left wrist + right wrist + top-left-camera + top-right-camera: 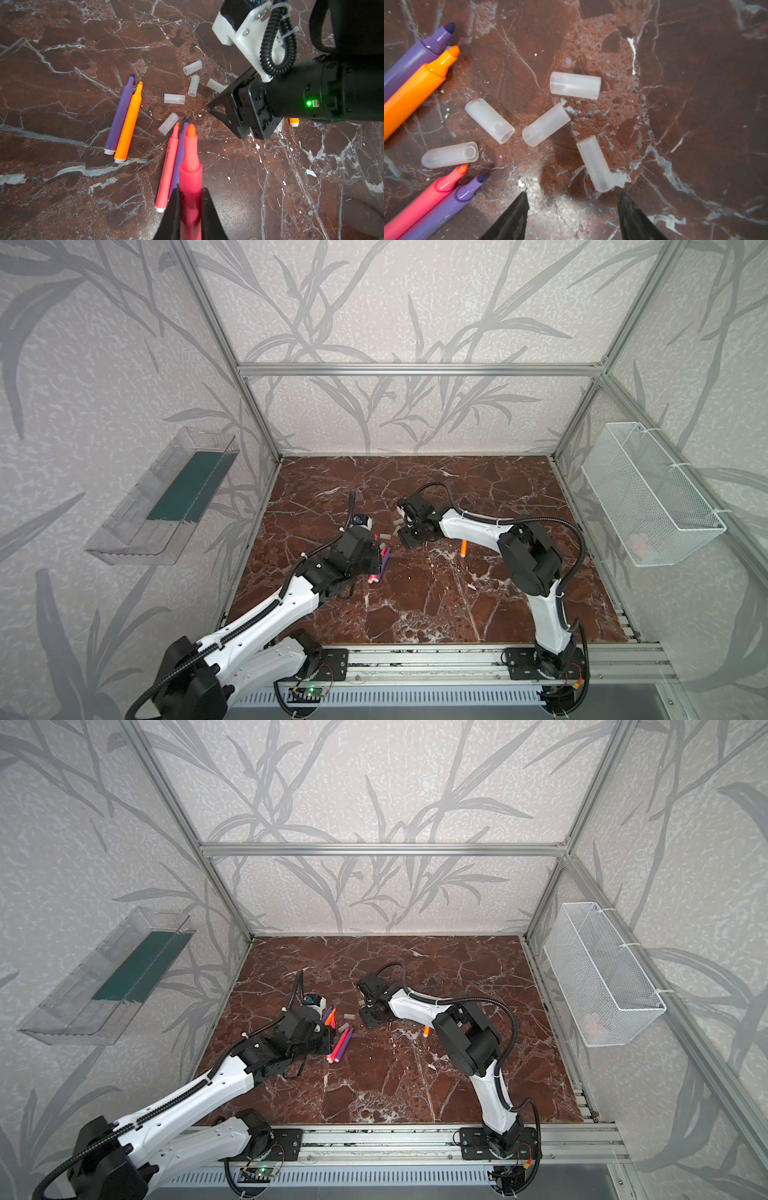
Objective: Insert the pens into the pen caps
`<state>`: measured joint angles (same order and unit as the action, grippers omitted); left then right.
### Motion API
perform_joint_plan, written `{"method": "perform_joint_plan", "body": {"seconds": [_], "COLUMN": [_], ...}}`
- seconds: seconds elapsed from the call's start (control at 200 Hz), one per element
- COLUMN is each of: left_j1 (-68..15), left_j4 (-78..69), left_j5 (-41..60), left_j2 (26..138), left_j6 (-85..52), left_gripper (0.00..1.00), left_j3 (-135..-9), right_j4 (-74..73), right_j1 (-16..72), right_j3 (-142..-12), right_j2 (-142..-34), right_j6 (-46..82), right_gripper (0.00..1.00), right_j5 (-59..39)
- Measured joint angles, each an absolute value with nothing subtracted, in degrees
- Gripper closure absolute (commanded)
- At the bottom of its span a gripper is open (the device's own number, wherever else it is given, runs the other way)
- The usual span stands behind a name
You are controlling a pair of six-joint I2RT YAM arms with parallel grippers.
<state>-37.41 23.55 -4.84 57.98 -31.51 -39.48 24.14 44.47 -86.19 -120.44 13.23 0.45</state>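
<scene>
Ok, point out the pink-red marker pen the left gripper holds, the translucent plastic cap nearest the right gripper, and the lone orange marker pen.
Held pink-red marker pen (190,172): left wrist view, barrel.
Nearest translucent plastic cap (595,164): right wrist view, mid-tube.
Lone orange marker pen (463,548): a top view, mid-barrel.

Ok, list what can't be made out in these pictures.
- Held pink pen: back end cut off by the left wrist view's edge, past the left gripper.
- Second orange pen: only its end shows there, behind the right arm.
- Basket: pale pinkish thing inside, too blurred to name.
</scene>
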Motion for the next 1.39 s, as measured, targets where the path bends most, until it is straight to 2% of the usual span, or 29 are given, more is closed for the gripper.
{"method": "perform_joint_plan", "body": {"seconds": [0.155,0.435,0.545,0.735,1.0,1.244,1.394], "left_j1": [-37.41,-37.41,-37.41,-37.36,-37.34,-37.32,-37.3], "left_j4": [23.55,23.55,23.55,23.55,23.55,23.55,23.55], "left_j5": [-4.84,-4.84,-4.84,-4.84,-4.91,-5.08,-5.1], "left_j2": [57.98,57.87,57.87,57.87,57.87,57.89,57.91], "left_j6": [-31.51,-31.51,-31.48,-31.48,-31.48,-31.46,-31.44], "left_gripper": [1.0,1.0,1.0,1.0,1.0,1.0,1.0], "left_j3": [-39.48,-39.48,-39.48,-39.48,-39.48,-39.48,-39.48], "right_j4": [24.14,24.25,24.34,24.29,24.47,24.62,24.25], "right_j1": [44.97,45.54,45.54,45.47,43.81,42.74,42.81], "right_j3": [-86.19,-86.19,-86.19,-86.59,-93.03,-94.87,-94.5], "right_j2": [-120.44,-120.44,-120.44,-120.44,-122.1,-126.54,-127.13], "right_j6": [13.19,13.21,13.28,12.95,12.03,11.92,11.92], "right_gripper": [0.44,0.45,0.41,0.25,0.19,0.21,0.32], "right_j5": [0.36,0.67,2.28,5.52,5.56,4.1,1.8]}}
